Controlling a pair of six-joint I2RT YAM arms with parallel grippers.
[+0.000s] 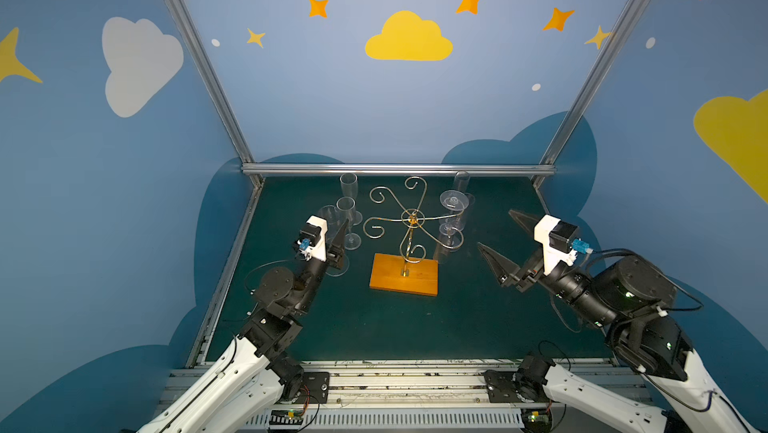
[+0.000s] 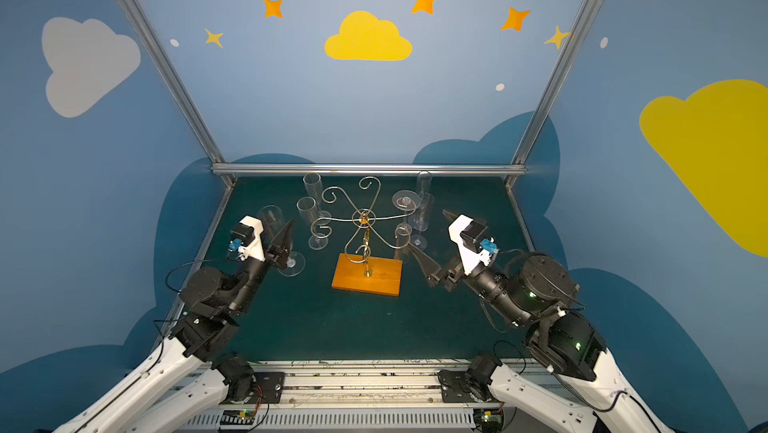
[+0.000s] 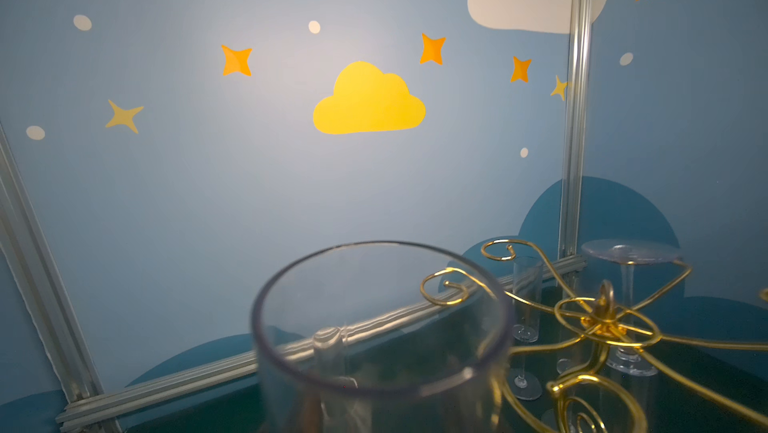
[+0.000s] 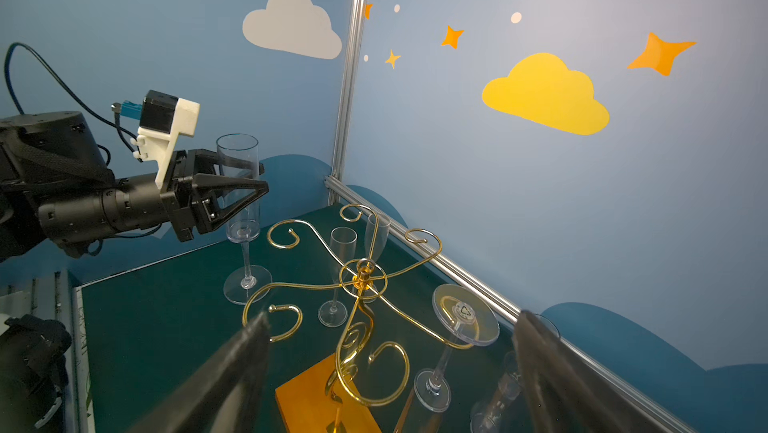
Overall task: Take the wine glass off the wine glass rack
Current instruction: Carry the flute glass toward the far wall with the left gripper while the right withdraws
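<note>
Green mat (image 1: 374,327) carries everything. Left gripper (image 4: 259,181) pinches an upright flute (image 4: 237,152) by the left edge, foot still above the mat: lowering step, release not due yet. Right gripper (image 1: 495,228), jaws spread wide, hovers beside the mid-mat wine glass rack (image 1: 412,217). One wine glass (image 1: 453,200) hangs inverted on its right arm and needs sliding off the curl. Far glasses (image 1: 348,186) blur together.
</note>
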